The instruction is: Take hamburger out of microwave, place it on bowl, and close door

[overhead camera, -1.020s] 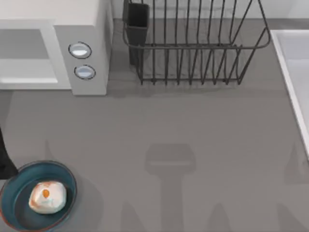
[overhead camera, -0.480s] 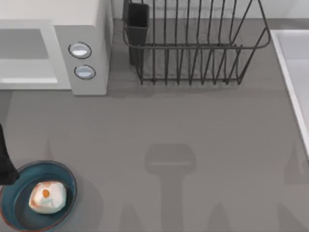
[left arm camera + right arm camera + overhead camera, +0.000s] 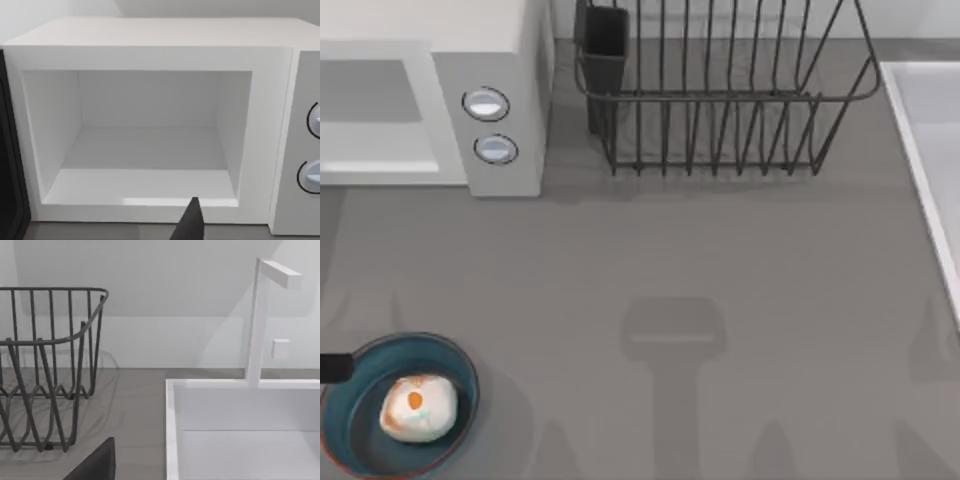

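From above, I see the hamburger [image 3: 418, 408] lying inside the bowl [image 3: 360, 365] at the tabletop's [image 3: 720, 280] front left corner. A dark bit of my left arm [image 3: 334, 368] pokes in from the left edge, just over the bowl's rim. The microwave [image 3: 490, 60] stands at the back left corner, its two knobs [image 3: 486, 104] facing the front. A black wire dish rack [image 3: 720, 100] sits beside it along the back edge, and a white sink [image 3: 930, 150] runs along the right edge.

Through the left wrist camera I look straight into the microwave's bare open cavity [image 3: 145, 130], with the door's [image 3: 10, 165] dark edge swung out to one side. One dark fingertip of my left pincer [image 3: 189, 222] shows in front; whether it is open or closed I cannot tell.

The right wrist camera gives me the dish rack, the sink basin and a white faucet [image 3: 260, 315]. A dark corner of my right pincer [image 3: 95, 465] shows; its state I cannot tell.
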Controlling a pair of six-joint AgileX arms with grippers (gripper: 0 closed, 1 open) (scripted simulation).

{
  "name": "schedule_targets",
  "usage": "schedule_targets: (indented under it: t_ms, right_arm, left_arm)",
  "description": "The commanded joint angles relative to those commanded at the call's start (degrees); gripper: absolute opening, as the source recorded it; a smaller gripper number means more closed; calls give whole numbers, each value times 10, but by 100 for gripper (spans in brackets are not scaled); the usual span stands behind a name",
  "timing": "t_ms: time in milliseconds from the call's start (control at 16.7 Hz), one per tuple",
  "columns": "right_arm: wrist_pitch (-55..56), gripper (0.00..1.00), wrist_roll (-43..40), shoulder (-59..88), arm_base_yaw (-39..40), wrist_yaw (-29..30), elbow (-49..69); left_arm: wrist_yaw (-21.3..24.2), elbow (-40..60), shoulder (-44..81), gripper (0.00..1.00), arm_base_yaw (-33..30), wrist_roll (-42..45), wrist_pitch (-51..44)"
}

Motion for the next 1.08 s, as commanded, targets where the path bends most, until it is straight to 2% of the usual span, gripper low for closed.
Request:
schedule_targets:
  t_ms: [240,300,840,960,1080]
  right_arm:
    - [0,100,0,0,0,0,0]
    - [0,100,0,0,0,0,0]
    - [0,100,0,0,0,0,0]
    - [0,100,0,0,0,0,0]
    - [0,100,0,0,0,0,0]
  left_arm:
    - [0,0,0,2,0,0,0]
    - [0,0,0,0,0,0,0]
    - [-2,1,2,0,-2,0,1]
    - [-24,9,17,0,-24,0,8]
    - [-68,23,42,0,-68,1,19]
